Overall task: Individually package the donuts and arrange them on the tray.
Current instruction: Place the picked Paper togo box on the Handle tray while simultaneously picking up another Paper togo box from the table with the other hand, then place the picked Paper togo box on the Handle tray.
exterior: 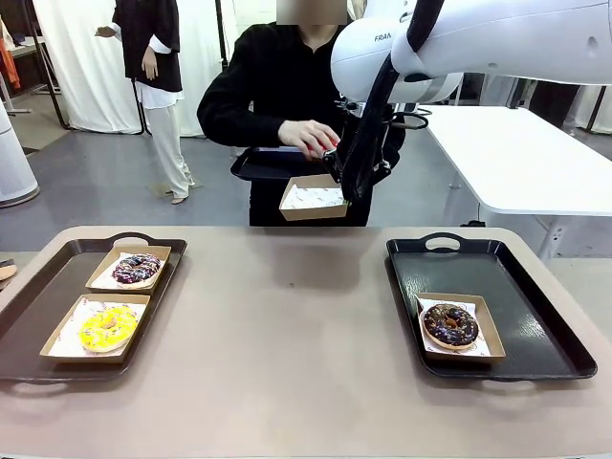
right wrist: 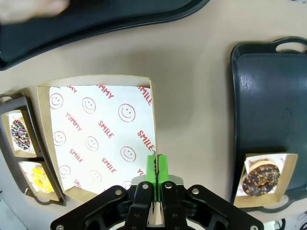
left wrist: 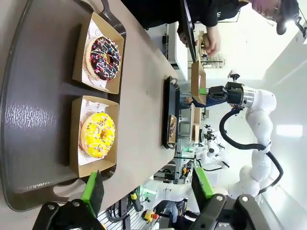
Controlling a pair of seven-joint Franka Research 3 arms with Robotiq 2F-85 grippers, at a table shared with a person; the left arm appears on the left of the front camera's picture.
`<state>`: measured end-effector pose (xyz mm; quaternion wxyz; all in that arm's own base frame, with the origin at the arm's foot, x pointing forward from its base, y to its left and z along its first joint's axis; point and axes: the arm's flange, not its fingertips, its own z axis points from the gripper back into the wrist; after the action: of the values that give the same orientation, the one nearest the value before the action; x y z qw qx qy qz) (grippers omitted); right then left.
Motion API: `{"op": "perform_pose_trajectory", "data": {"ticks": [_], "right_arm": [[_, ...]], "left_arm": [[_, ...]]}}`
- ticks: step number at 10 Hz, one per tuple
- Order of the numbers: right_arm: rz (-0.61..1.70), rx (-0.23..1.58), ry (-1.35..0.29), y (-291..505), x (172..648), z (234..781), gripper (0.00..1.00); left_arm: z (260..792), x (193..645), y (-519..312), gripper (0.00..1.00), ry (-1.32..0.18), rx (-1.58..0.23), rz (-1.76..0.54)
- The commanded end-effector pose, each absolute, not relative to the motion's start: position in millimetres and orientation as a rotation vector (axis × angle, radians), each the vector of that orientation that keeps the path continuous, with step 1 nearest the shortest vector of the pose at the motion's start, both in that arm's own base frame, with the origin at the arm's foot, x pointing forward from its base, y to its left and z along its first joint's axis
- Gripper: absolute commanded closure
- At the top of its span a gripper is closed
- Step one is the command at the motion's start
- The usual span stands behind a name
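So I count three donuts: a yellow one (exterior: 107,328) and a dark sprinkled one (exterior: 136,269) by the table's left edge, plus a chocolate one (exterior: 450,324) near the right edge. Four cardboard boxes, one of them empty (exterior: 314,200) and held up. Three dark trays, including the one the person holds (exterior: 268,163).

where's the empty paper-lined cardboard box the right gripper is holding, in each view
Front view: the shallow brown cardboard box with white printed paper hangs above the table's far edge, centre, pinched by the right gripper.
Left wrist view: the box is seen edge-on, right of centre.
Right wrist view: centre-left.
Shared landmark: the yellow iced ring donut.
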<state>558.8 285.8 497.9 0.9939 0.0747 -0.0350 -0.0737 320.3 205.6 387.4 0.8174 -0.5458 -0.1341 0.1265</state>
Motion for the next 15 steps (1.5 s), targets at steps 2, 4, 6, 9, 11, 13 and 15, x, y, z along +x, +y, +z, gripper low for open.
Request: {"op": "perform_pose_trajectory", "data": {"ticks": [2,4,6,9,11,13,15], "right_arm": [[-0.149,0.153,-0.078,285.5,558.7,498.4,1.0],[-0.149,0.153,-0.078,285.5,558.7,498.4,1.0],[-0.149,0.153,-0.078,285.5,558.7,498.4,1.0],[-0.149,0.153,-0.078,285.5,558.7,498.4,1.0],[-0.149,0.153,-0.078,285.5,558.7,498.4,1.0],[-0.149,0.153,-0.078,285.5,558.7,498.4,1.0],[-0.149,0.153,-0.078,285.5,558.7,498.4,1.0]], "left_arm": [[388.0,318.6,206.2,0.04,-0.287,-1.17,0.27],[388.0,318.6,206.2,0.04,-0.287,-1.17,0.27],[388.0,318.6,206.2,0.04,-0.287,-1.17,0.27],[388.0,318.6,206.2,0.04,-0.287,-1.17,0.27],[388.0,318.6,206.2,0.04,-0.287,-1.17,0.27],[388.0,318.6,206.2,0.04,-0.287,-1.17,0.27],[388.0,318.6,206.2,0.04,-0.287,-1.17,0.27]]}}
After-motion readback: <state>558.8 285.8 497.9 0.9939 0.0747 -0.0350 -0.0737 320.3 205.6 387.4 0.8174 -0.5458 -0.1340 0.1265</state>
